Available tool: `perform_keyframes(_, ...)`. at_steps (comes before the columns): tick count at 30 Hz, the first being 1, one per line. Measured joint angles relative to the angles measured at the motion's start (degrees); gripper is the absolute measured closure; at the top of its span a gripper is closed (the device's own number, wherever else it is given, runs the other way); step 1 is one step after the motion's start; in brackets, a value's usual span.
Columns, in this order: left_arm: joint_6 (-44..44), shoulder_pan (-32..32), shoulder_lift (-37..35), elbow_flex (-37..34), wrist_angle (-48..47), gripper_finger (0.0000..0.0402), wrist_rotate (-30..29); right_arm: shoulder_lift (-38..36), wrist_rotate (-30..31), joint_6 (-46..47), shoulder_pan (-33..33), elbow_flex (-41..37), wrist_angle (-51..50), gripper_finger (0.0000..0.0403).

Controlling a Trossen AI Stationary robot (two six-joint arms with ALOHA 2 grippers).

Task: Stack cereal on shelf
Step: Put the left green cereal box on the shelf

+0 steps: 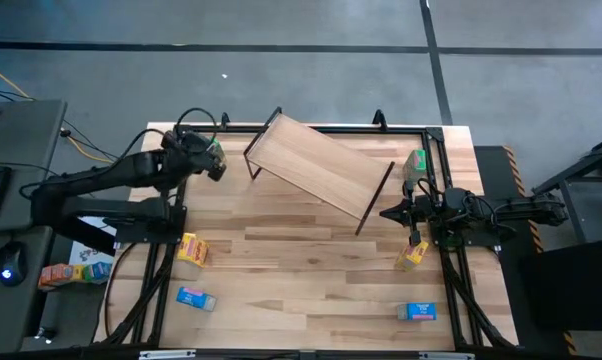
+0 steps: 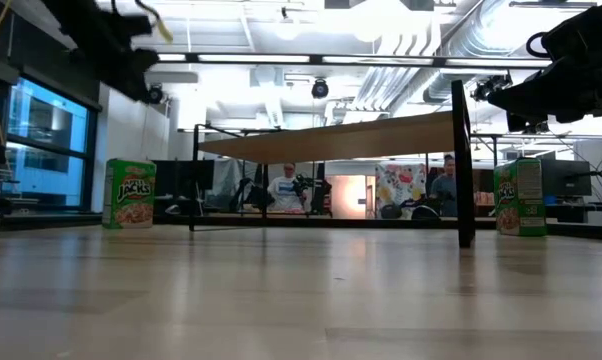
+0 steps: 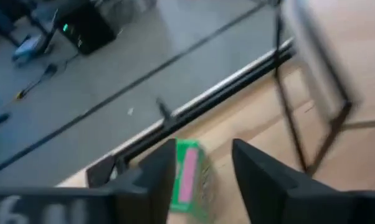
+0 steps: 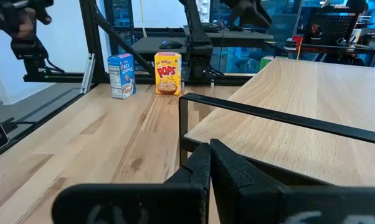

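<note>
The shelf (image 1: 321, 165) stands slantwise on its black rod legs at the far middle of the table. One green cereal box (image 1: 215, 149) stands upright near the far left corner. My left gripper (image 3: 203, 150) hovers open above it, and the box (image 3: 187, 174) shows between the fingers. A second green box (image 1: 414, 164) stands by the far right edge (image 2: 519, 197). My right gripper (image 4: 210, 147) is shut, level with the board, right at the shelf's right end frame (image 4: 250, 111). Yellow boxes (image 1: 191, 250) (image 1: 413, 256) and blue boxes (image 1: 196, 298) (image 1: 418, 312) sit nearer. My right gripper has its shut fingertips (image 1: 388, 213) a little short of the black rod at the shelf's right end (image 1: 376, 200), coming level from the table's right side. They do not touch it.
Black frame rails run along the table's left, right and far edges (image 1: 436, 135). More small boxes (image 1: 76, 271) lie on a side surface off the table's left. The near middle of the tabletop (image 1: 301, 280) is bare wood. People sit in the room beyond (image 2: 286, 188).
</note>
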Motion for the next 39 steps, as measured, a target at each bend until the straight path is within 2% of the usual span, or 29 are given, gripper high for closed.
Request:
perform_keyframes(4,2.7,7.6,0.8,-0.2,0.1,0.0181,7.1,0.0,0.0,0.0,0.0,0.0,0.0,0.0403)
perform_keyframes(8,6.2,15.6,1.9,-0.3,1.4,0.0145,15.3,0.0,0.0,0.0,0.0,0.0,0.0,0.0403)
perform_keyframes(12,8.9,22.4,4.4,-0.3,1.6,0.0129,19.3,0.0,0.0,0.0,0.0,0.0,0.0,0.0403)
perform_keyframes(16,10.9,27.1,8.1,-0.3,3.5,0.0126,21.4,0.0,0.0,0.0,0.0,0.0,0.0,0.0403)
perform_keyframes(18,11.7,28.9,10.1,-0.3,5.5,0.0126,24.2,0.0,0.0,0.0,0.0,0.0,0.0,0.0403)
perform_keyframes(22,12.4,32.1,13.8,-0.3,7.7,0.0126,29.3,0.0,0.0,0.0,0.0,0.0,0.0,0.0403)
perform_keyframes(33,12.9,33.7,17.1,-0.2,7.8,0.0126,29.9,0.0,0.0,0.1,0.0,0.0,0.0,0.0403)
perform_keyframes(39,13.6,34.2,17.1,-0.2,5.4,0.0126,35.0,0.0,0.0,0.0,0.0,0.0,0.0,0.0403)
